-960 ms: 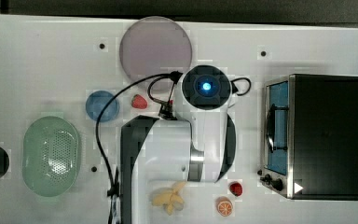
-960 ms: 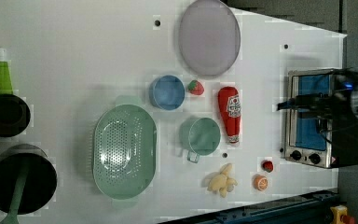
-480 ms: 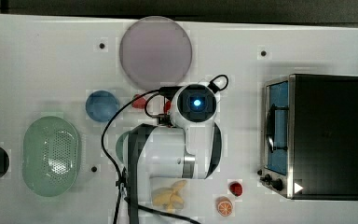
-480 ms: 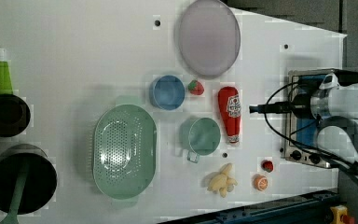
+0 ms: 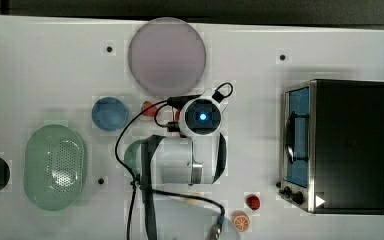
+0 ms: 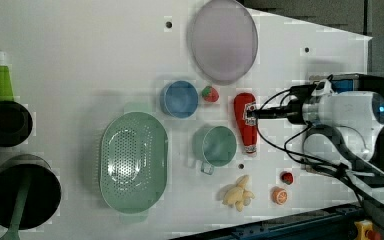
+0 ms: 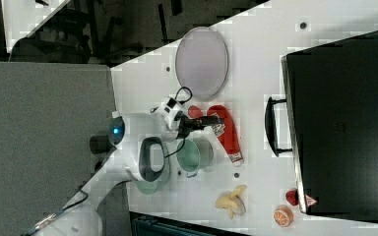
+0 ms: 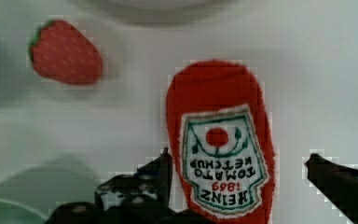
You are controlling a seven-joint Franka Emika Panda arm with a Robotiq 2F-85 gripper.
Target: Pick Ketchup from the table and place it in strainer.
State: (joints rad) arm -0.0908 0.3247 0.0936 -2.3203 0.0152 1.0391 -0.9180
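1. Reading upside down in the wrist view, the ketchup's point(image 8: 220, 149) white label says "HEINZ TOMATO KETCHUP 1869".
2. Lying flat on the white table point(image 6: 80, 60), the ketchup sits right of centre in the left view, between the green cup point(image 6: 216, 145) and the arm.
3. The gripper point(image 8: 237, 179) hangs over the bottle, fingers point(image 8: 161, 170) spread wide either side, holding nothing.
4. The strainer point(image 6: 132, 162) stands well apart, lower left of centre in the left view.

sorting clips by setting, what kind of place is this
Probably a robot lab's pretend-kitchen tabletop: a white table with toy food like a plush ketchup bottle and strawberry, plus a toaster oven and a strainer.
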